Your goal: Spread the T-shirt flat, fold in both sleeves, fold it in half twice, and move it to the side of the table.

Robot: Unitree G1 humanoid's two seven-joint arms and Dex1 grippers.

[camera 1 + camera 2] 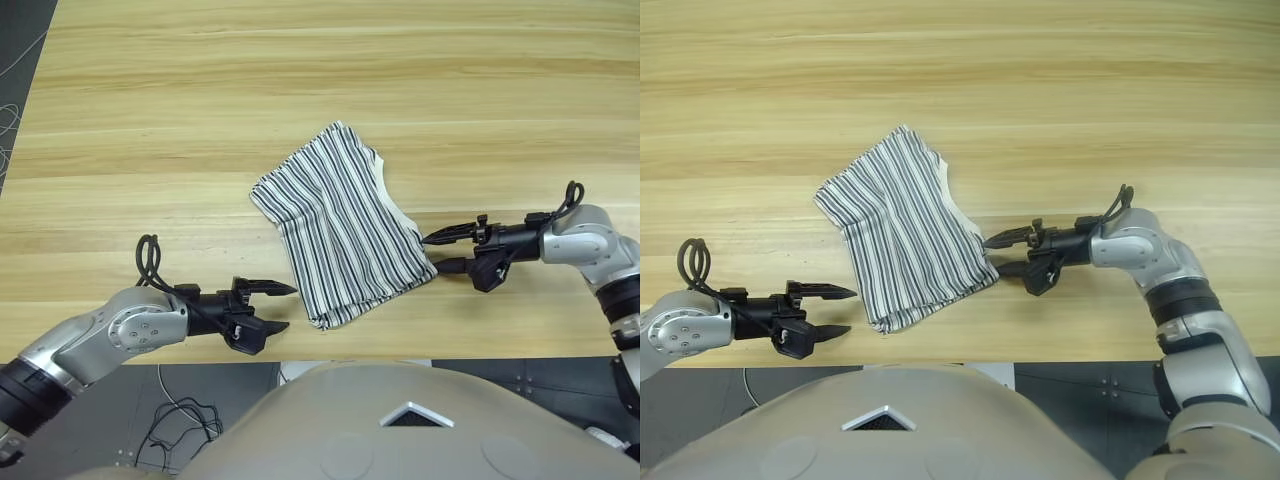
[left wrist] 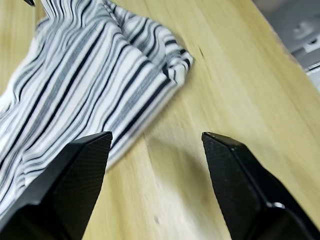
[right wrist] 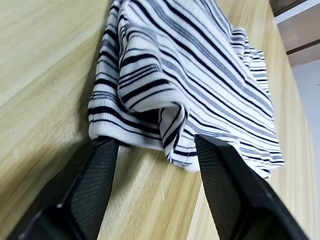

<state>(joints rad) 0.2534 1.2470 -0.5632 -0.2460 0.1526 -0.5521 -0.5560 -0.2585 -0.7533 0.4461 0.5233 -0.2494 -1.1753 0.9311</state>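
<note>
The striped T-shirt (image 1: 340,228) lies folded into an uneven shape on the wooden table (image 1: 300,80), close to the front edge. My left gripper (image 1: 291,306) stands open just left of the shirt's near corner, a short gap away; the left wrist view shows that corner (image 2: 170,60) beyond the two dark fingers (image 2: 80,170). My right gripper (image 1: 430,254) is open at the shirt's right edge. In the right wrist view its fingers (image 3: 95,180) straddle a folded-over bit of the hem (image 3: 145,115), and the cloth hangs between them.
The table's front edge (image 1: 420,357) runs between me and both grippers. Bare wood stretches far to the back and to both sides of the shirt. Dark floor with cables (image 1: 15,90) shows past the table's left edge.
</note>
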